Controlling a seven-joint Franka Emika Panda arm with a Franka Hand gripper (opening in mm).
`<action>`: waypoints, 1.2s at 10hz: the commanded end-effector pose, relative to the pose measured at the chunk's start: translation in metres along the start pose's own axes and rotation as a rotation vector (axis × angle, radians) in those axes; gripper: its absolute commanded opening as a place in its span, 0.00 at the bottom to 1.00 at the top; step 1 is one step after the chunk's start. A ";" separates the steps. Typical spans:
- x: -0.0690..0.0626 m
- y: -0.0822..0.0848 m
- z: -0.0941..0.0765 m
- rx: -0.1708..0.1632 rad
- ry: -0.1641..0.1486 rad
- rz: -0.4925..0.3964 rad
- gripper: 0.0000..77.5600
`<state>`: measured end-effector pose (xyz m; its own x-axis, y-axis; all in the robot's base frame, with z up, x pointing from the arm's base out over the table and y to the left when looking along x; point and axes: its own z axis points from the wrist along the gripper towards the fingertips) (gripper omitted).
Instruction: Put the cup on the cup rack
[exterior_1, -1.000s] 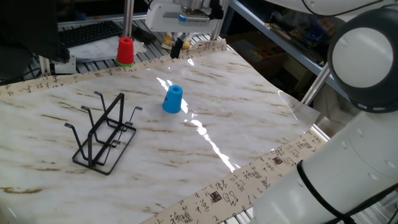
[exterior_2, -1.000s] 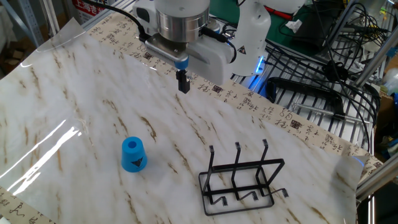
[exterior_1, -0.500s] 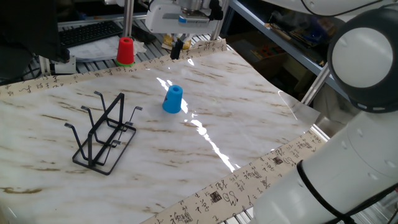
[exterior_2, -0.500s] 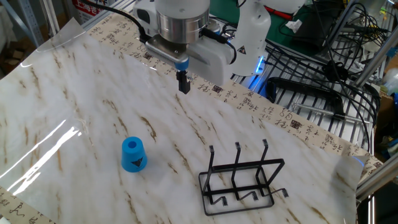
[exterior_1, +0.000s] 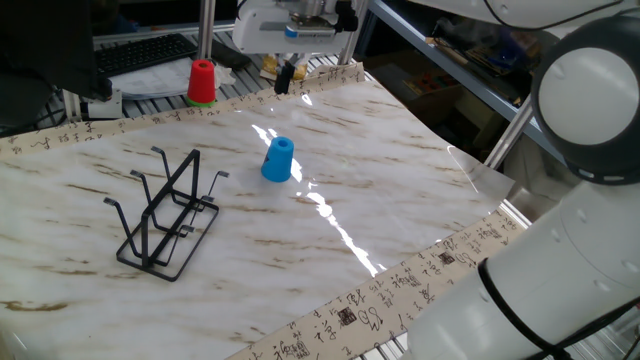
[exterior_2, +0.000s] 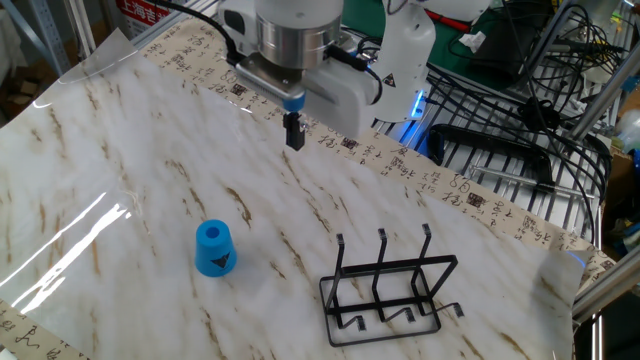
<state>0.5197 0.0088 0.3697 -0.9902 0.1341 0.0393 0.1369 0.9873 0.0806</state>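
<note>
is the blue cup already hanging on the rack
No, the blue cup stands narrow end up on the table, apart from the empty cup rack.

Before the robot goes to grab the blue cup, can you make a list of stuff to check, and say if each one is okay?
1. The blue cup stands on the table with its narrow end up, with bare table all round: ok.
2. The gripper is holding nothing: ok.
3. Its fingers are apart enough to fit round the cup: not ok, they look shut.
4. The gripper is above the cup: not ok, it hangs off by the table's far edge.
5. The cup rack stands upright with no cups on its pegs: ok.
6. The red cup is out of the way: ok, beyond the table's edge.
</note>
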 end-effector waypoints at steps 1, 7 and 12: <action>0.008 0.023 -0.043 0.001 0.018 0.071 0.00; -0.010 -0.003 -0.037 -0.012 0.019 0.014 0.00; -0.054 -0.026 0.029 0.020 0.021 -0.038 0.00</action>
<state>0.5399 -0.0030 0.3945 -0.9888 0.1348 0.0634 0.1401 0.9862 0.0879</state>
